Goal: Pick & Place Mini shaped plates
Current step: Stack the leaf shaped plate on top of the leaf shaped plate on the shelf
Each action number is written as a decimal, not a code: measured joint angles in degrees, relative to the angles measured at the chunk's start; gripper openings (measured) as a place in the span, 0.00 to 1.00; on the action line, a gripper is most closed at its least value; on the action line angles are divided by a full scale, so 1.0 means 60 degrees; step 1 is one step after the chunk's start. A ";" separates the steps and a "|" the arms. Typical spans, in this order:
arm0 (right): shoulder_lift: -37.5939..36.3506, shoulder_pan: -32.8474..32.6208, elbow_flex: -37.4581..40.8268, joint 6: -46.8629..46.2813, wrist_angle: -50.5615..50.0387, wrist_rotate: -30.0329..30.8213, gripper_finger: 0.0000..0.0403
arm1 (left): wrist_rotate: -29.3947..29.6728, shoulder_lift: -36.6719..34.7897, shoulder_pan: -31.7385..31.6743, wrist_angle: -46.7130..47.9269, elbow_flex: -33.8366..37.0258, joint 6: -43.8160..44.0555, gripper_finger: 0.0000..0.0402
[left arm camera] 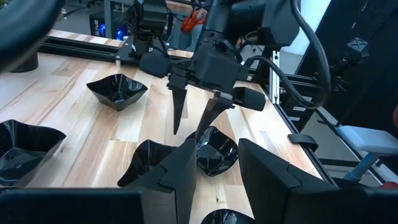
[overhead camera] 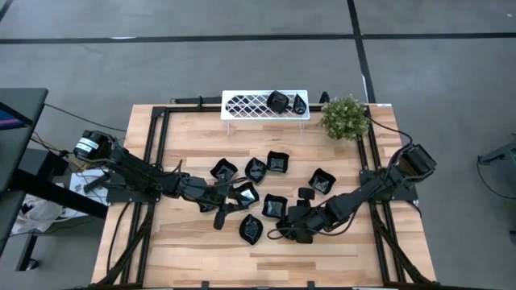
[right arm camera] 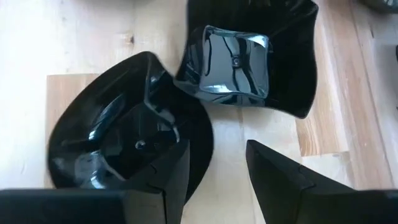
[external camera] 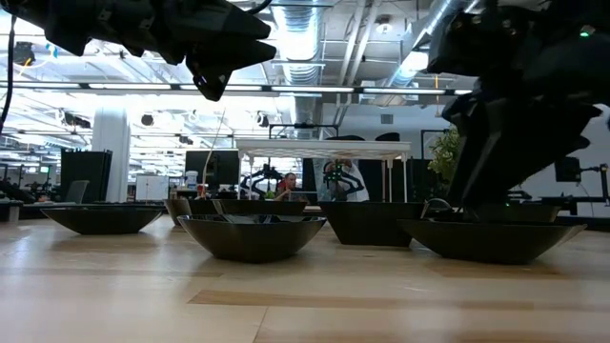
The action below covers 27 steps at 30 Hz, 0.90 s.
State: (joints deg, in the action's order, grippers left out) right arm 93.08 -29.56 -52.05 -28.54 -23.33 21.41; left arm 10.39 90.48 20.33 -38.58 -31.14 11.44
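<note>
From above, we record a pale wood-plank table (overhead camera: 322, 250) in a black frame on a grey floor. 1 white lattice rack (overhead camera: 264, 105) stands at the far edge carrying 2 black dishes; 1 green potted plant (overhead camera: 344, 118) sits beside it. The mini shaped plates (overhead camera: 278, 163), glossy black and square, leaf or scalloped in outline, are scattered over the table's middle. The left gripper (overhead camera: 231, 206) hangs over the central cluster; the right gripper (overhead camera: 278, 225) lies low among the dishes nearer the front.

At table height, we note shallow dark bowls in a row on the grained wood, and behind them an open hall with ceiling lights, ducts and a seated person (external camera: 285, 186).

Through the left wrist camera, we list the left gripper's fingers (left arm camera: 180, 171) spread apart above a wavy-rimmed dish (left arm camera: 216, 149), pinching nothing; the right arm's fingers (left arm camera: 179, 106) point down, parted.

Through the right wrist camera, we list 2 fingers (right arm camera: 168, 174) spread, 1 over a leaf-shaped dish (right arm camera: 124, 143) that touches a square dish (right arm camera: 249, 56).
</note>
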 joint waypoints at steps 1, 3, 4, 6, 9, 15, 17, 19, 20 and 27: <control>0.0003 0.0035 0.0000 0.0013 0.0044 -0.0059 0.38 | 0.0004 0.0000 0.0016 0.0001 0.0000 0.0000 0.30; 0.0006 0.0038 0.0000 0.0101 0.0175 -0.0068 0.38 | -0.0001 0.0000 0.0045 -0.0001 0.0000 0.0000 0.30; 0.0072 0.0036 -0.0002 0.0173 0.0291 -0.0069 0.38 | -0.0006 0.0000 0.0048 0.0003 0.0000 0.0000 0.30; 0.0176 0.0075 -0.0007 0.0425 0.0481 -0.0173 0.38 | -0.0011 0.0000 0.0048 0.0002 0.0000 0.0000 0.30; 0.0363 0.0134 -0.0011 0.0545 0.0634 -0.0683 0.38 | 0.0000 0.0000 0.0045 -0.0001 0.0000 0.0000 0.30; 0.0556 0.0218 -0.0007 0.0606 0.0601 -0.0813 0.38 | -0.0004 0.0000 0.0045 -0.0001 0.0007 0.0000 0.30; 0.0568 0.0215 -0.0004 0.0602 0.0535 -0.0827 0.38 | 0.0000 0.0000 0.0045 0.0000 0.0007 0.0000 0.30; 0.0568 0.0201 -0.0004 0.0604 0.0546 -0.0991 0.38 | 0.0000 0.0000 0.0045 -0.0001 0.0007 0.0000 0.30; 0.0568 0.0194 -0.0004 0.0600 0.0556 -0.1124 0.37 | 0.0000 0.0000 0.0045 -0.0001 0.0007 0.0000 0.30; 0.0561 0.0193 -0.0004 0.0180 0.0371 -0.1868 0.28 | 0.0000 0.0000 0.0045 -0.0001 0.0007 0.0000 0.30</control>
State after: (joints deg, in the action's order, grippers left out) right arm 96.44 -28.40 -52.07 -27.46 -21.11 10.20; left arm 10.39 90.48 20.60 -38.59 -31.09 11.44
